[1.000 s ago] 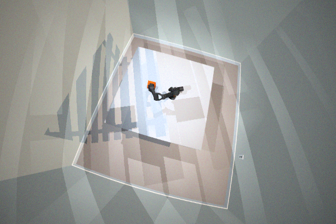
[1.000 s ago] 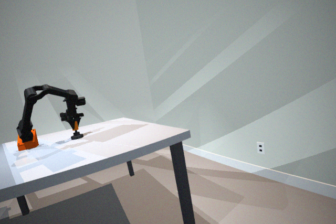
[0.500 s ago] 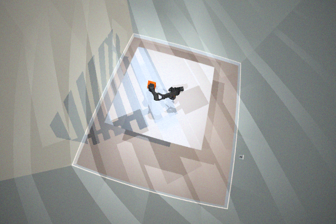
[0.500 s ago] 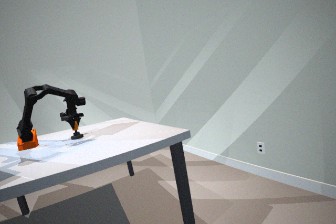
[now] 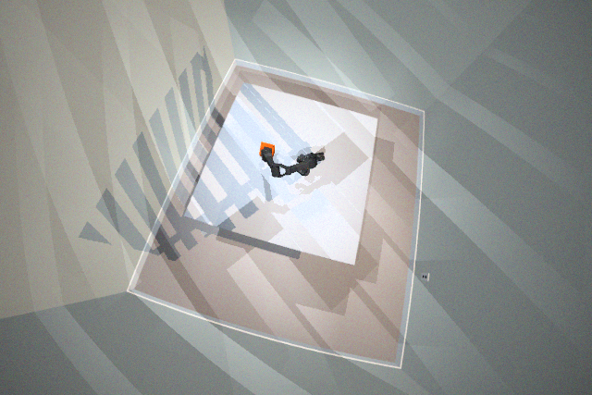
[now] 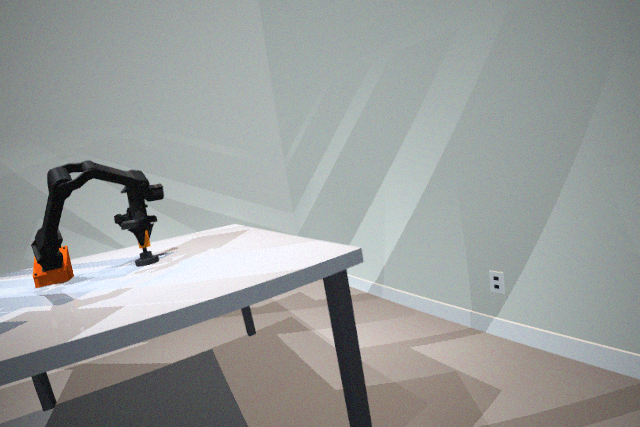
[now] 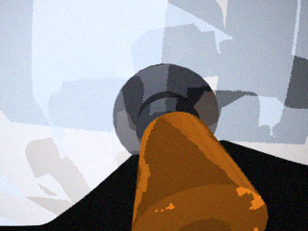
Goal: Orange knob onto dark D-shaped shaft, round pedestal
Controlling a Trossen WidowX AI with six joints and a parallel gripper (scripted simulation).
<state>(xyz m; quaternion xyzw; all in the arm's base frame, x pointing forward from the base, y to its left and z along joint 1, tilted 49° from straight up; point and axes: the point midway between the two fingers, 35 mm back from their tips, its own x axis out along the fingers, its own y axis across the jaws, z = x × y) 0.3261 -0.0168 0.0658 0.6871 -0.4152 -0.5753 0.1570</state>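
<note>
Wrist view: knob (image 7: 192,199) covers the shaft, so neither the shaft nor its flat shows. It also hides the near part of the pedestal (image 7: 131,106); can't tell if the knob's lower end touches it. Knob's near end is cut off by the bottom edge, and the fingers gripping it read only as dark mass.

Top view: arm (image 5: 291,166) is tiny; knob and pedestal can't be picked out under it.

Exterior view: knob (image 6: 145,241) is a small sliver above the pedestal (image 6: 146,259); any gap between them is unreadable.
</note>
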